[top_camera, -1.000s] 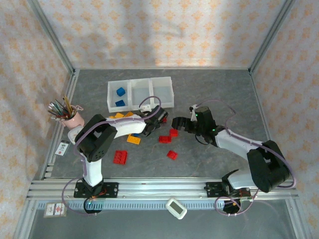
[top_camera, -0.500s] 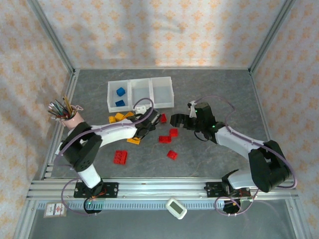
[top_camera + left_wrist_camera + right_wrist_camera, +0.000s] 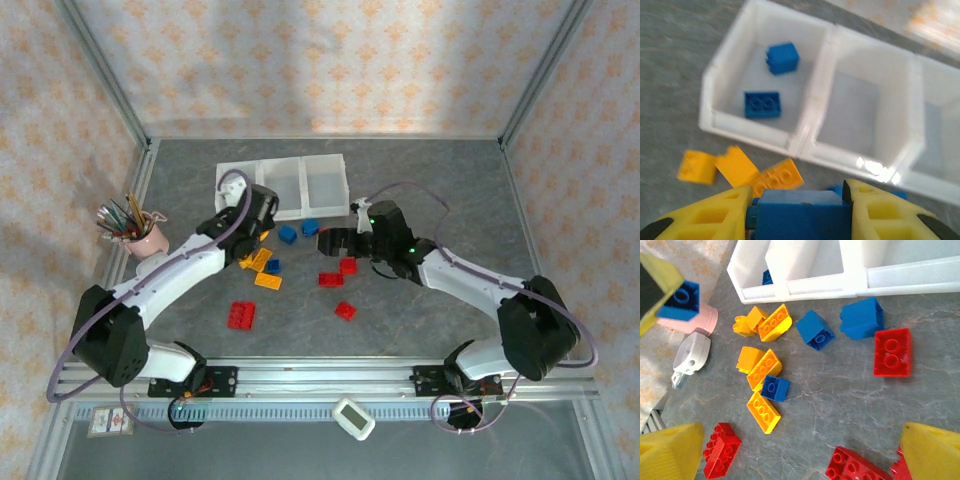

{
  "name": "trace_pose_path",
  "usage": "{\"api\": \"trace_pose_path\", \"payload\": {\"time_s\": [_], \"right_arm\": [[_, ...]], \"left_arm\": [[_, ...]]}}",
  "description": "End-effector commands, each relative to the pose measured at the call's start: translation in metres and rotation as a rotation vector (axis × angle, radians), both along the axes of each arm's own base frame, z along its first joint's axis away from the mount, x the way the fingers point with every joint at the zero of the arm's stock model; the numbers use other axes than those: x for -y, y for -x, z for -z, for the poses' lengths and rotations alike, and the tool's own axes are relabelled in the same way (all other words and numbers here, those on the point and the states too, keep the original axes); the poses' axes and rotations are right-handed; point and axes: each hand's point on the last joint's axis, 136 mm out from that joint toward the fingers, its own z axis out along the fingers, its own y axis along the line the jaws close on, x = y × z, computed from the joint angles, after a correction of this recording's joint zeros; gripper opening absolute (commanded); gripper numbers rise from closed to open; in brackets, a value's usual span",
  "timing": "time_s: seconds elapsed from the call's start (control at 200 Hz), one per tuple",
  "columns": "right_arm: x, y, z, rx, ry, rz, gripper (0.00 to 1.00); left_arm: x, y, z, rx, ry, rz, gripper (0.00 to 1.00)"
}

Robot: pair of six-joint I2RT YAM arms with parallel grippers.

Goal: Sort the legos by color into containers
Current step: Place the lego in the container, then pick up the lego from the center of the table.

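Blue lego (image 3: 800, 217) sits clamped in the left gripper (image 3: 797, 197), just in front of the containers (image 3: 752, 131); the right gripper (image 3: 800, 452) hangs spread wide above red legos (image 3: 855, 467) near the containers.

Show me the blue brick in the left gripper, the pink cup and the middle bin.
blue brick (image 3: 800, 215): left wrist view, near face.
pink cup (image 3: 148, 240): top external view, side wall.
middle bin (image 3: 852, 112): left wrist view, bare floor.

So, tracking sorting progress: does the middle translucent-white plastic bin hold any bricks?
No, the middle translucent-white plastic bin has a bare floor in the left wrist view.
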Motion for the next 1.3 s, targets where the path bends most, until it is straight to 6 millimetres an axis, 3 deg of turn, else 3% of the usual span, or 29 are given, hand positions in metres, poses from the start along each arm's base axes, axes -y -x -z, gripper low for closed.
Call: {"api": "trace_pose_path", "payload": {"time_s": [0.0,0.14,0.4,0.571,0.661,0.676,0.706,0.916,1.116,1.291], "right_arm": [[-0.013,-0.017,-0.017,0.043,-0.039,0.022,1.00],[-0.017,-0.029,-0.025,0.074,-0.060,0.045,1.00],[-0.019,-0.042,-0.027,0.092,-0.036,0.070,1.00],[-0.020,-0.043,-0.028,0.097,-0.026,0.063,1.00],[-0.020,-0.043,-0.030,0.102,-0.026,0.060,1.00],[-0.020,-0.043,-0.031,0.102,-0.027,0.060,1.00],[-0.020,-0.043,-0.031,0.102,-0.026,0.057,1.00],[-0.016,-0.037,-0.035,0.105,-0.015,0.049,1.00],[-0.005,-0.022,-0.016,0.062,0.020,0.040,1.00],[0.005,-0.001,0.002,0.010,0.037,0.023,1.00]], "left_arm": [[-0.027,-0.023,-0.007,0.000,-0.090,-0.037,0.34],[-0.042,-0.062,-0.005,0.000,-0.107,-0.050,0.34],[-0.070,-0.129,0.022,-0.050,-0.132,-0.114,0.36],[-0.078,-0.144,0.034,-0.095,-0.125,-0.126,0.53],[-0.074,-0.141,0.035,-0.087,-0.103,-0.102,0.62],[-0.073,-0.138,0.023,-0.063,-0.094,-0.098,0.63],[-0.073,-0.136,0.020,-0.056,-0.088,-0.092,0.65],[-0.052,-0.107,0.007,-0.054,-0.015,0.001,0.66],[-0.010,-0.055,0.013,-0.090,0.018,0.110,0.68],[0.022,0.002,0.033,-0.153,0.033,0.157,0.69]]}}
